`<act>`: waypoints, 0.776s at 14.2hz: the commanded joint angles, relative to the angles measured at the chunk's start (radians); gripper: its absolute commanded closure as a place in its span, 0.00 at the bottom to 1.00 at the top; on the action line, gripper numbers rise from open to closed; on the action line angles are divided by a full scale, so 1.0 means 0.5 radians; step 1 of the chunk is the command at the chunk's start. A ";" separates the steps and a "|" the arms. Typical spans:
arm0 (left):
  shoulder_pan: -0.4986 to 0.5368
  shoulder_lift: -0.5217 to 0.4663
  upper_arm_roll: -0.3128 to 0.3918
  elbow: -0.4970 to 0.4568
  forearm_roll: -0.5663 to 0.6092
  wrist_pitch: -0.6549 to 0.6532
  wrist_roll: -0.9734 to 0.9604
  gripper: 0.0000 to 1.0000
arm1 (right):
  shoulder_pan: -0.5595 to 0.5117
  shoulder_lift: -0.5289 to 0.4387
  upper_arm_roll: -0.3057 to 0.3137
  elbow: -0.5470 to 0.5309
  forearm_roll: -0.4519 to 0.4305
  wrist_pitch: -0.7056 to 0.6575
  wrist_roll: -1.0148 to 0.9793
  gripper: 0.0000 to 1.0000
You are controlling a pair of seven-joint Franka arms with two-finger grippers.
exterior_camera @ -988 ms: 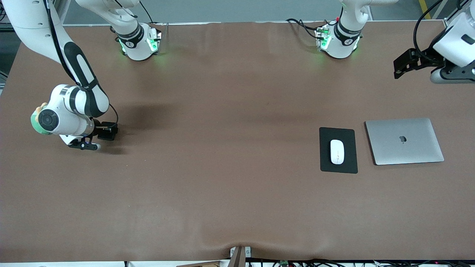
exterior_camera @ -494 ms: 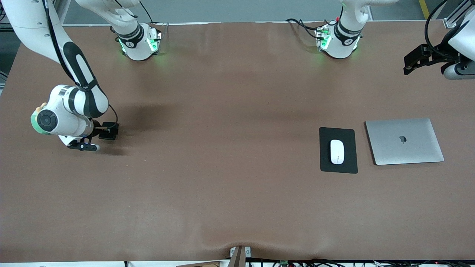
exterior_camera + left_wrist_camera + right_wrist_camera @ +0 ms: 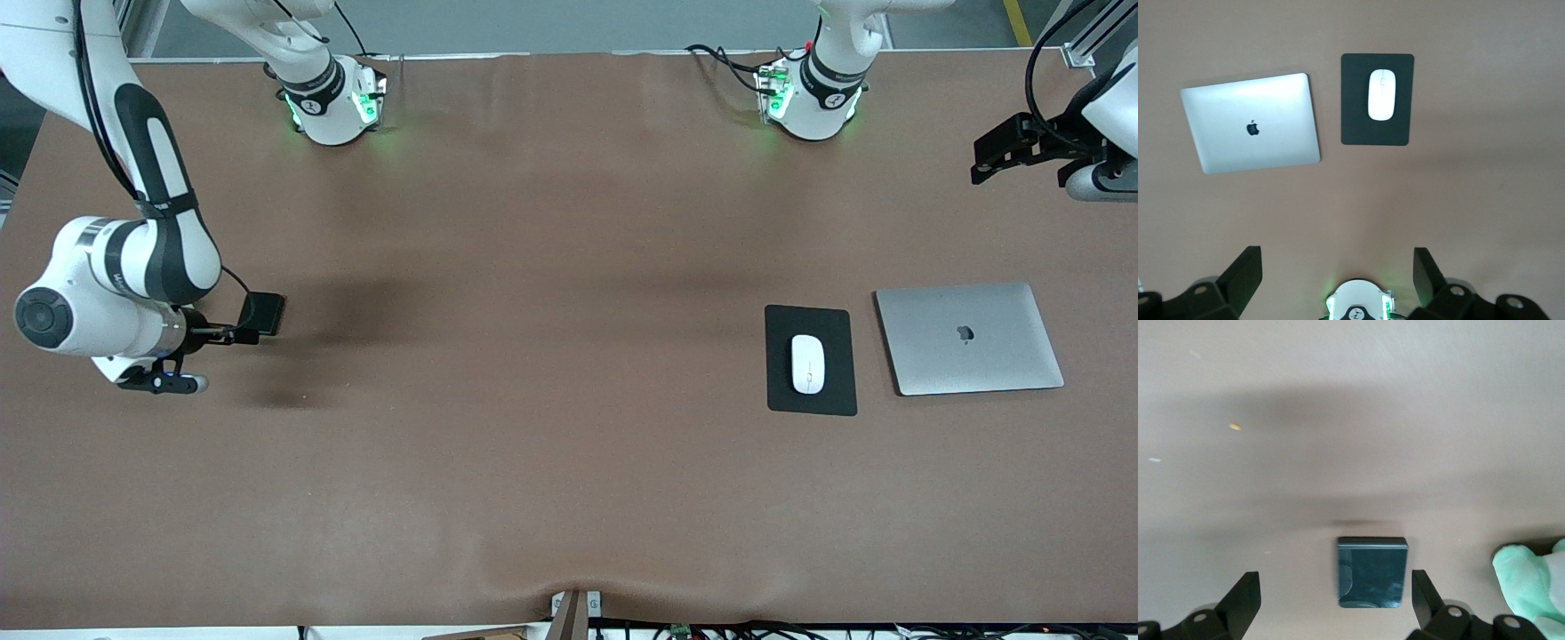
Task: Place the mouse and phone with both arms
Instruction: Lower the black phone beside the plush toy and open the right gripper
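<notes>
Two pincers, both spread wide and holding nothing; phone and mouse resting on the table (image 3: 551, 462).

Right pincer (image 3: 1335, 603): fingers parted, over the right arm's end of the table, the phone (image 3: 263, 313) lying flat on the bare surface between its two fingers, untouched; a green plush toy (image 3: 1531, 577) just beside the phone. Left pincer (image 3: 1338, 277): fingers apart, raised over the left arm's end of the table, close to that arm's base. Mouse (image 3: 807, 364): white, lying centred on a black mat (image 3: 782, 391), well apart from the phone. Closed silver laptop (image 3: 969, 338): just beside the mat, toward the left arm's end.
</notes>
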 commanded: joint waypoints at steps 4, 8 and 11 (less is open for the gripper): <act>-0.010 0.013 0.057 -0.010 -0.050 0.031 0.043 0.00 | -0.158 -0.006 0.329 0.276 -0.019 -0.219 0.026 0.00; -0.013 0.031 0.054 -0.056 -0.035 0.113 0.040 0.00 | -0.134 0.040 0.403 0.806 0.030 -0.702 0.008 0.00; -0.016 0.049 0.054 -0.069 -0.016 0.178 0.043 0.00 | -0.094 0.037 0.388 1.104 0.005 -0.945 0.008 0.00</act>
